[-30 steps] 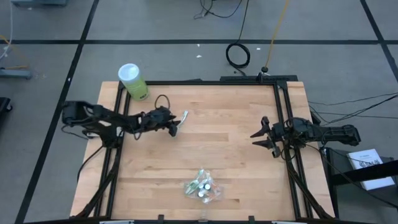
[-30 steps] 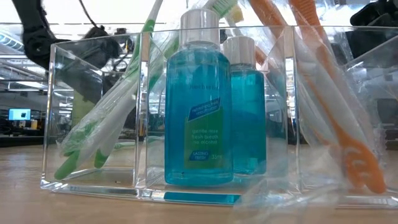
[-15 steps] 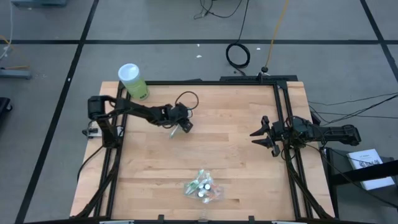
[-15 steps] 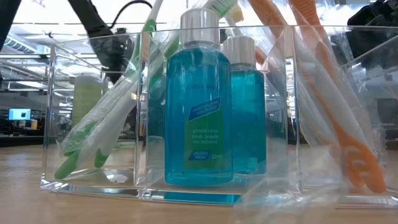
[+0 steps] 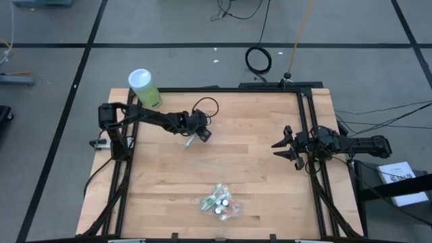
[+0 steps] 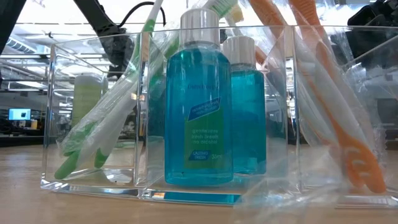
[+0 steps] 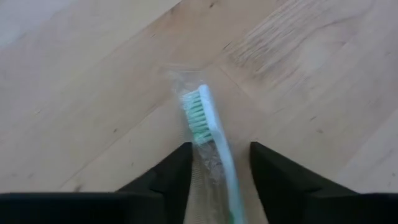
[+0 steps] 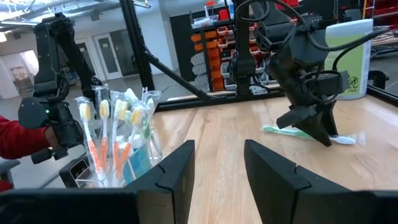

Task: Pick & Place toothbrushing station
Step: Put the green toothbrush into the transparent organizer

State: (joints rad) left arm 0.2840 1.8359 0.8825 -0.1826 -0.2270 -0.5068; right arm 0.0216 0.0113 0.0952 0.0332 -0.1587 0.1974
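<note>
We see the left gripper [image 5: 196, 137] low over the light wooden table [image 5: 256, 169], toward its far left part, its two dark fingers [image 7: 163, 180] parted on either side of a slim green-and-white toothbrush in a clear wrapper [image 7: 211, 140] that lies flat on the wood; whether the fingers press it we cannot tell. The right gripper [image 5: 283, 149] waits at the table's right edge, its fingers apart and holding nothing. Near the front edge stands a clear plastic organiser [image 6: 93, 174] with wrapped toothbrushes and two blue white-capped bottles [image 6: 199, 112]. A pale green canister [image 5: 144, 88] stands at the far left corner.
</note>
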